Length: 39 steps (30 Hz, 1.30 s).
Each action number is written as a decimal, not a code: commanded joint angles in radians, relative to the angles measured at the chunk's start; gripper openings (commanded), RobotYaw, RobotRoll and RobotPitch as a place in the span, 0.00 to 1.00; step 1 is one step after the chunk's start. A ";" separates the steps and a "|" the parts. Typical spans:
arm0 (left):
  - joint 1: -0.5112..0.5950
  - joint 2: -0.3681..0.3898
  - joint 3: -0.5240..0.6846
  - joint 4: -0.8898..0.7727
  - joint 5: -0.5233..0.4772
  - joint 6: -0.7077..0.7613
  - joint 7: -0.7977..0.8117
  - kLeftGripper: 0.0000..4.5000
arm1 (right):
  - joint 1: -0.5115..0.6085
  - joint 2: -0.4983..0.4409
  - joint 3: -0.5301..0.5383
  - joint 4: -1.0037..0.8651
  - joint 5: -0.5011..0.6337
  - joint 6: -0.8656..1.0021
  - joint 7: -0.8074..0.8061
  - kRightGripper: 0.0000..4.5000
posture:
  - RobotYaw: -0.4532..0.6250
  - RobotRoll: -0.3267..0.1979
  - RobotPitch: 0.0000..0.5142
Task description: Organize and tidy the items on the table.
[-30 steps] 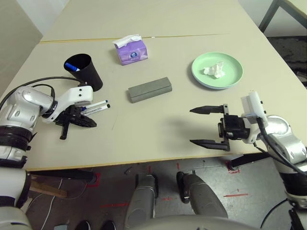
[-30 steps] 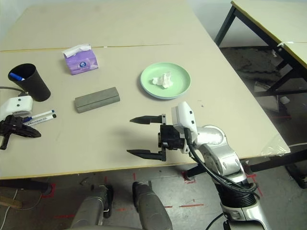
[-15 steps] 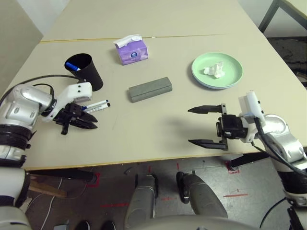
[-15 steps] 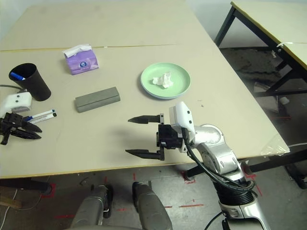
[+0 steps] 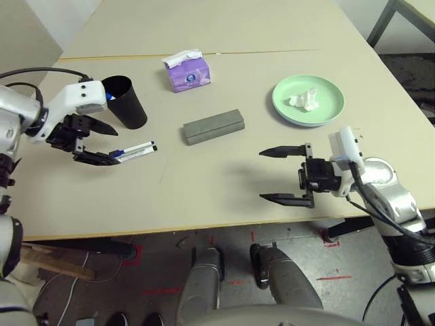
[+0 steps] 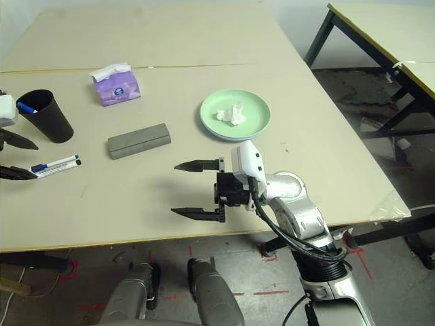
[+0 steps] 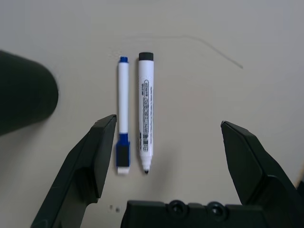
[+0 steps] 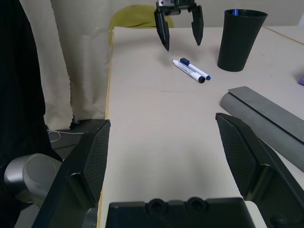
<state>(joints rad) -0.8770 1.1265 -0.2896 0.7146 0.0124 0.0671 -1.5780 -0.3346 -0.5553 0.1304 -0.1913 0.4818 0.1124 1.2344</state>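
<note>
Two thin white markers lie side by side on the table (image 5: 224, 204): a blue-capped one (image 7: 122, 137) and a black-capped one (image 7: 146, 109). My left gripper (image 5: 117, 145) hangs open just above them, a finger on each side. The grey glasses case (image 5: 213, 126) lies mid-table. The crumpled tissue (image 5: 304, 100) sits on the green plate (image 5: 326, 115) at the back right. My right gripper (image 5: 261, 174) is open and empty over the front of the table, right of centre. The sunglasses are out of view, and the blue plate is under the green one, its rim showing.
A black cup (image 5: 127, 102) with a blue-tipped pen (image 6: 24, 107) inside stands just behind the markers. A purple tissue box (image 5: 185, 73) sits at the back centre, near the yellowish seam (image 5: 272, 51). In the right wrist view my left gripper (image 8: 179, 28) shows beyond the markers (image 8: 191, 70).
My left gripper has risen and drawn back to the left from beside the markers, and its fingers have spread wide. The right gripper has shifted slightly left.
</note>
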 commanded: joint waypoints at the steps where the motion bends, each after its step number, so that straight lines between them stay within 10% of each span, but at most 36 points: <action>1: 0.020 -0.019 0.011 0.036 0.040 -0.033 0.032 0.99 | 0.023 -0.015 -0.005 -0.031 0.001 0.009 -0.004 1.00 | 0.30 0.62 0.39; 39: -0.080 -0.190 0.006 0.359 0.201 -0.172 0.165 0.99 | 0.038 -0.062 -0.014 -0.116 0.025 0.060 -0.035 1.00 | 0.27 0.62 0.37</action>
<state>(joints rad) -0.9551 0.9402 -0.2733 1.0578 0.1950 -0.0933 -1.4021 -0.3066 -0.6063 0.1275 -0.2794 0.4981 0.1657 1.2005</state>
